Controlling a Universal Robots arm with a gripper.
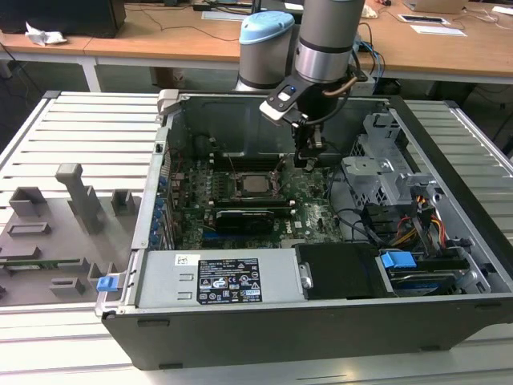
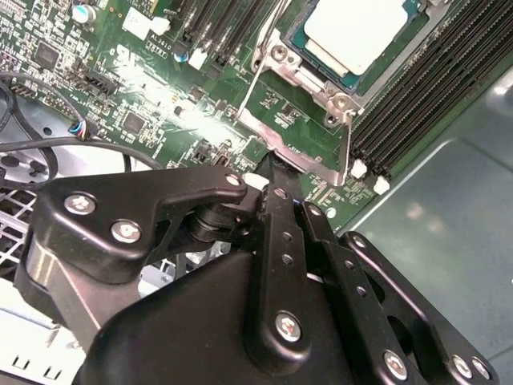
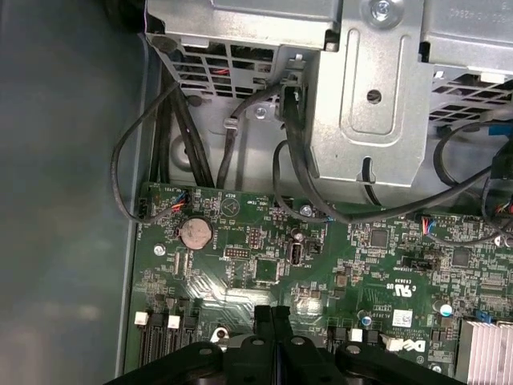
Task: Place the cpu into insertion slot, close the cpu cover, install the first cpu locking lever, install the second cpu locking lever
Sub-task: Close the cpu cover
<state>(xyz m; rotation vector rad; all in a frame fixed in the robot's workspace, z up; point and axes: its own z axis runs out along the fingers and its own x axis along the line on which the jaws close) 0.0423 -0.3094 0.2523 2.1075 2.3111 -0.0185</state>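
The cpu (image 2: 353, 32) lay seated in the slot (image 1: 240, 187). The gripper (image 2: 268, 166) hung just beside the slot's corner, jaws pressed together with nothing visibly between them, their tips pointing straight down at the board.

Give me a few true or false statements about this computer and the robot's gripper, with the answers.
1. The chip sits in the socket. True.
2. The gripper is holding the chip. False: it is shut and empty, beside the socket on the exterior view's right.
3. The computer case has its side panel on. False: it lies open, insides showing.
4. A coin battery sits on the green board. True.
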